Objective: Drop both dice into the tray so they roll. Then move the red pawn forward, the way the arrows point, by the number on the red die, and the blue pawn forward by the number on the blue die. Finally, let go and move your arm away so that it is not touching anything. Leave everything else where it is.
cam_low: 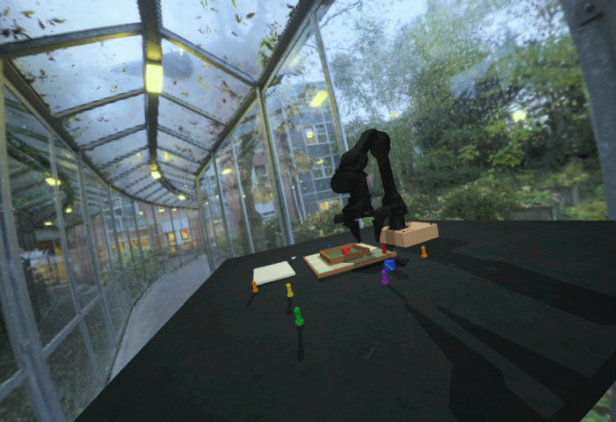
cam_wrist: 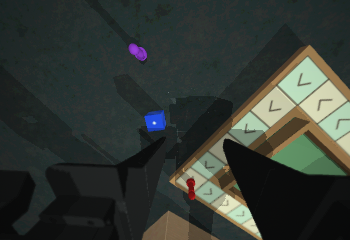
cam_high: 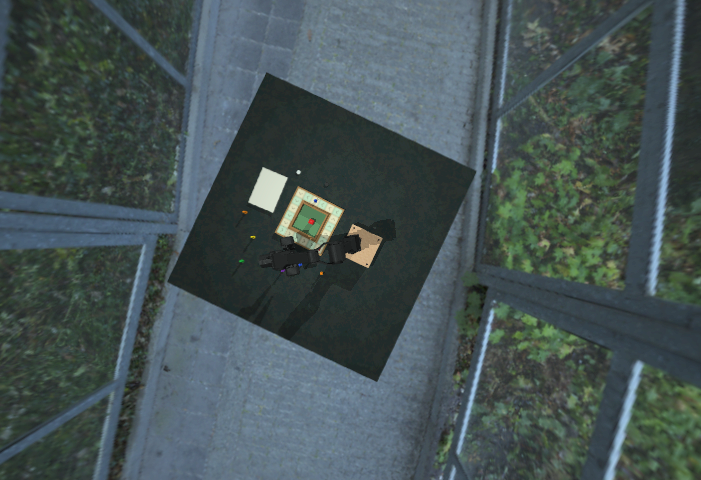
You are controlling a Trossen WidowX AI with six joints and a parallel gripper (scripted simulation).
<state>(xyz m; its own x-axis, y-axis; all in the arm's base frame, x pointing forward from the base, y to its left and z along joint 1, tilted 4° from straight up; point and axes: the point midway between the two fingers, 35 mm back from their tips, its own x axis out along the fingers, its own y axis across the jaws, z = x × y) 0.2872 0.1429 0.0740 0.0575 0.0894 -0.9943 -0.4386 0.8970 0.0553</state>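
Claw (cam_wrist: pixel 193 145) held partly open and empty above the table (cam_wrist: pixel 58 75), blue die (cam_wrist: pixel 155 121) seen just beyond its fingertips — red die (cam_low: pixel 345 250) lying in the tray (cam_low: pixel 329 258) — red pawn (cam_wrist: pixel 191 188) on the board (cam_wrist: pixel 303 82) edge beneath.

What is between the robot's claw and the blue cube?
Nothing but bare dark table. In the wrist view the open gripper hangs above the blue die, which sits on the table beside the board.
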